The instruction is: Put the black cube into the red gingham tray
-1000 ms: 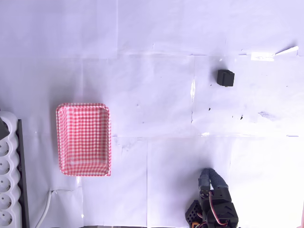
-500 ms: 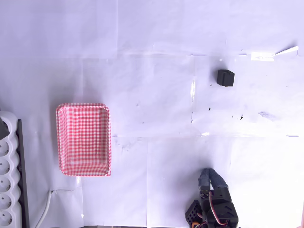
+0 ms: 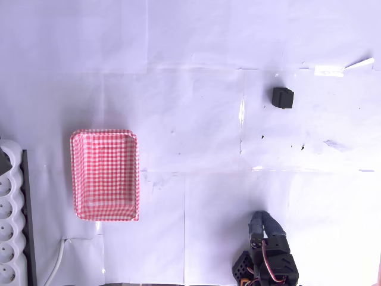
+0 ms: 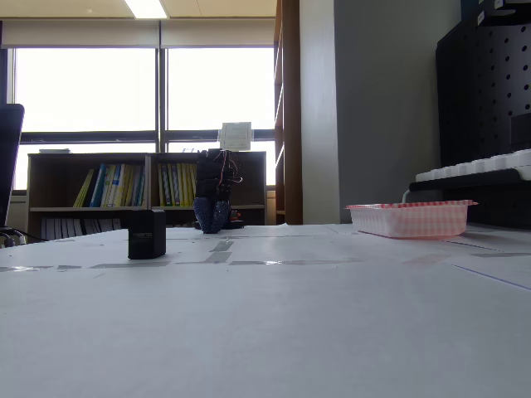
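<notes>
Well apart from the gripper [image 3: 257, 221] (blue-wrapped fingers) sits the black cube [image 3: 283, 98].

My blue-wrapped gripper [image 3: 261, 225] faces a matte black cube [image 3: 283, 98], a red-and-white checked tray [image 3: 105, 175] and white paper [image 3: 196, 119].

No text, label or number can be read anywhere.

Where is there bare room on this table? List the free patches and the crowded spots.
Overhead view: the widest free patch is the white paper between the red gingham tray and the black cube. The top-left area above the tray is bare too. Crowded: the left edge, where the power strip lies beside the tray, and the bottom edge around the gripper.
</notes>
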`<act>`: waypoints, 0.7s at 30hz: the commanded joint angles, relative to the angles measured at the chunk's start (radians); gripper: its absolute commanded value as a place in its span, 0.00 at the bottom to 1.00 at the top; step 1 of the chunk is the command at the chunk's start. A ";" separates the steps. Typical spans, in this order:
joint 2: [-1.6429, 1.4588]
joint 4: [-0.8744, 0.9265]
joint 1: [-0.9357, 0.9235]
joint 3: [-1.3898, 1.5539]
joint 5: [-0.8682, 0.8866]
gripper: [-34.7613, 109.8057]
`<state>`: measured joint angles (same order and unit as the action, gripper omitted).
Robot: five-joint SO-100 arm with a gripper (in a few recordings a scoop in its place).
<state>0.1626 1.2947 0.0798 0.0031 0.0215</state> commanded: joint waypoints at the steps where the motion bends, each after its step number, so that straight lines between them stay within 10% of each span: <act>1: 0.015 0.044 -0.008 0.011 0.015 0.24; 6: -0.087 -0.035 -0.018 0.011 0.137 0.24; 21: -1.034 -1.545 -0.097 0.026 0.170 0.24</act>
<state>-0.5875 0.1503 -0.0092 0.0138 0.2270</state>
